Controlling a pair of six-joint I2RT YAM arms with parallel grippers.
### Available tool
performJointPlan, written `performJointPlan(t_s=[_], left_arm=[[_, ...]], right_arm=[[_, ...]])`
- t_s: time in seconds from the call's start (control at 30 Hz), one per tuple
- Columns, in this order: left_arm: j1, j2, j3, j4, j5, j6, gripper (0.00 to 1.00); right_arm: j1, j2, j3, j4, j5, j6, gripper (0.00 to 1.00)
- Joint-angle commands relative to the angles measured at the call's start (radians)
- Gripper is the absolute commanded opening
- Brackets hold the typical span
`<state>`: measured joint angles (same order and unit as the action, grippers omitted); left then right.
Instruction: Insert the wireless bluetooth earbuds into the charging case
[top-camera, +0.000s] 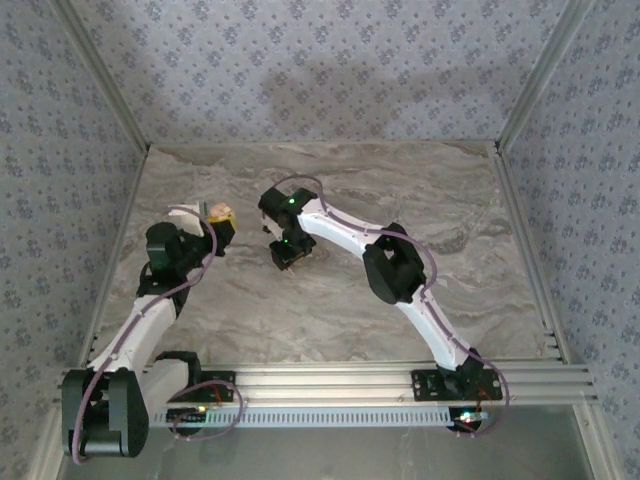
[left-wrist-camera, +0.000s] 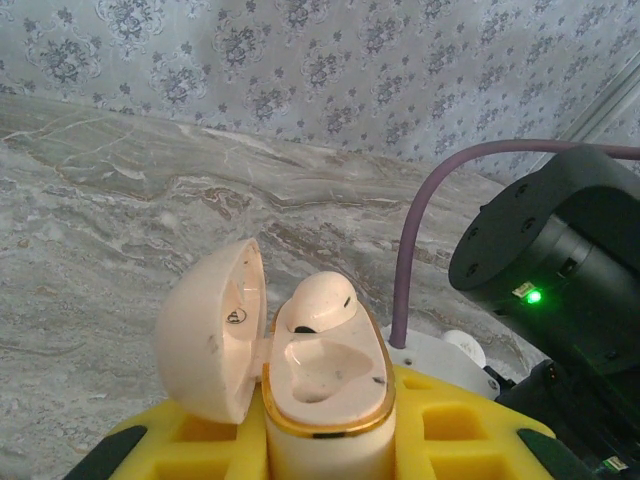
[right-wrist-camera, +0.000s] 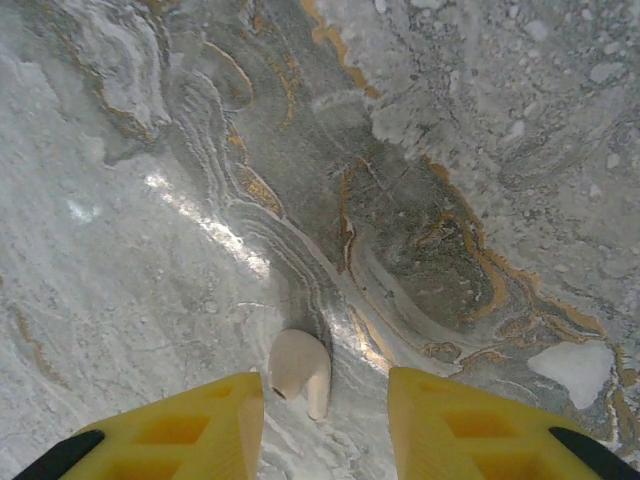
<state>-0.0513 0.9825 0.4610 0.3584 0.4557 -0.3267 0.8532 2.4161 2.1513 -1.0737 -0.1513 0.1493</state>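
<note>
One small white curved plastic earbud (right-wrist-camera: 300, 370) is seen lying loose on the grey marbled bench (right-wrist-camera: 450, 150), just in front of the right gripper (right-wrist-camera: 325, 400). Its yellow jaws are held apart, and nothing is clamped between them. The earbud is found in the gap between the two jaw tips, a bit nearer to one jaw than the other, and no touch can be seen. Its long side is pointed back toward the wrist, so it is lined up along the jaws, not across them. The right arm is the nearer one, so a drop and a squeeze are likely needed next.

The small tan rounded plastic charging case (left-wrist-camera: 340, 385) is clamped upright in the jaws of the left gripper (left-wrist-camera: 322, 425), with its lid (left-wrist-camera: 210, 335) swung open. A second earbud (left-wrist-camera: 315, 300) is already set in the far hollow. The near hollow (left-wrist-camera: 315, 365) is bare.
</note>
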Motion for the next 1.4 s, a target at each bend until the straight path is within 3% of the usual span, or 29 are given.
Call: performJointPlan(t_s=[0.0, 0.33, 0.83, 1.13, 1.37], left_arm=[[0.008, -0.016, 0.018, 0.000, 0.001, 0.009, 0.19], [0.008, -0.016, 0.018, 0.003, 0.003, 0.009, 0.19], [0.007, -0.010, 0.009, 0.003, 0.012, 0.014, 0.19], [-0.005, 0.017, -0.039, 0.131, 0.094, -0.016, 0.19], [-0.123, 0.107, -0.059, 0.369, 0.160, -0.003, 0.19]], right_arm=[[0.005, 0.038, 0.029, -0.028, 0.007, -0.011, 0.38], [0.008, 0.057, 0.028, 0.000, -0.015, -0.006, 0.36], [0.010, 0.013, -0.014, 0.055, 0.022, 0.002, 0.25], [-0.039, -0.257, -0.321, 0.355, 0.016, 0.087, 0.22], [-0.104, -0.556, -0.621, 0.649, -0.009, 0.139, 0.22]])
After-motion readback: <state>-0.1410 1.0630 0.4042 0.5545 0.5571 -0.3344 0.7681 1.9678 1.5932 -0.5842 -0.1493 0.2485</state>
